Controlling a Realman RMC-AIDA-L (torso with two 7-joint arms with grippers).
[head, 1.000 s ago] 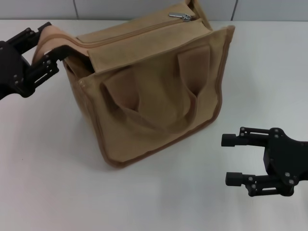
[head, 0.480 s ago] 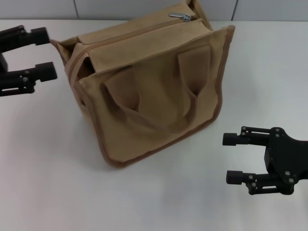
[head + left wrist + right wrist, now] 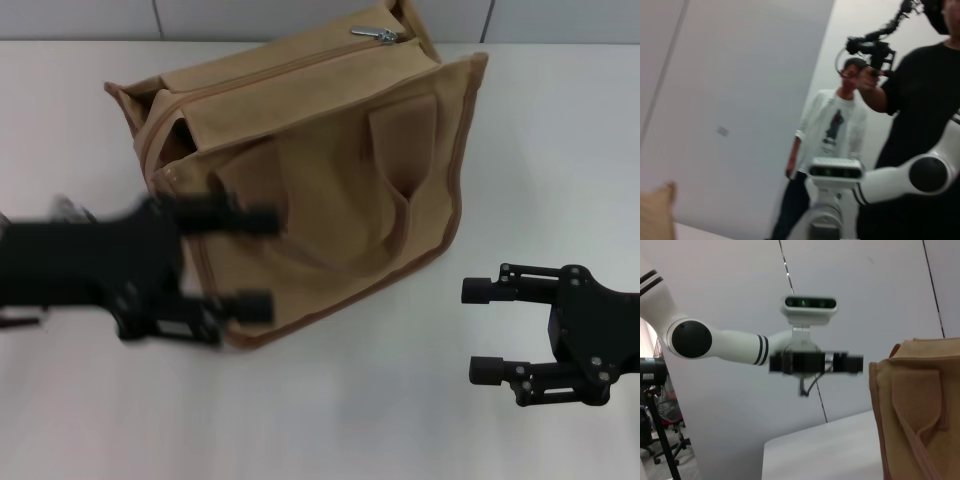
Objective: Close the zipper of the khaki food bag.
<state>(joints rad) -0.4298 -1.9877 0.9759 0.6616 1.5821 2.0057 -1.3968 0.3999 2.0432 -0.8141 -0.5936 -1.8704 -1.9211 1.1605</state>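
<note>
The khaki food bag (image 3: 320, 180) sits mid-surface, zipper (image 3: 290, 68) slider at 12 o'clock. The left claw (image 3: 250, 262), spread, crosses its 8 o'clock corner and risks snagging fabric; the right claw (image 3: 480, 330) waits spread at 4 o'clock.

Two people (image 3: 840, 145) stand behind the robot's right arm.

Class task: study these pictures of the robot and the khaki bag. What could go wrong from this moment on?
1. The left tool, open and empty, sits at the khaki food bag; it may knock it.
2. The zipper gapes at the bag's left corner; nothing holds the fabric, so it could sag.
3. The right tool waits open, far from the slider.
</note>
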